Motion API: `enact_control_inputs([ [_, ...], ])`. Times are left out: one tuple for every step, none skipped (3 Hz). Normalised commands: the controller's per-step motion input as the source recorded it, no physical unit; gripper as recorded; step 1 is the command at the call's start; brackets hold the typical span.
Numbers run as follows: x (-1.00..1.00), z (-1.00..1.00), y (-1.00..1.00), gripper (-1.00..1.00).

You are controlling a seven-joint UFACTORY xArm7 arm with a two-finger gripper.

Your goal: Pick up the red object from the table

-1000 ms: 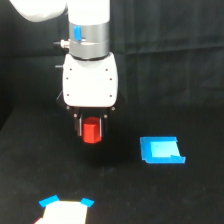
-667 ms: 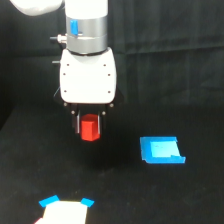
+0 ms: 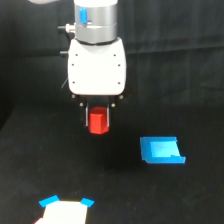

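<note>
The red object (image 3: 99, 121), a small red-orange block, hangs above the black cloth table (image 3: 45, 165) in the middle of the exterior view. My gripper (image 3: 98, 120) is shut on it, one dark finger on each side. The white gripper body and grey wrist rise straight above it. The block's lower end shows clear of the cloth, with a faint shadow beneath it.
A flat blue piece (image 3: 161, 150) lies on the cloth toward the exterior view's right, below the block's level. A pale card with blue corners (image 3: 65, 210) sits at the bottom edge, toward the left.
The gripper has risen with the red object held in it, so the block now stands higher above the cloth. The blue piece and the card have not moved.
</note>
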Motion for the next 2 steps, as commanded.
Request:
enact_control_inputs([
  [-0.03,-0.08,-0.49,-1.0],
  [0.33,-0.09,-0.36,-1.0],
])
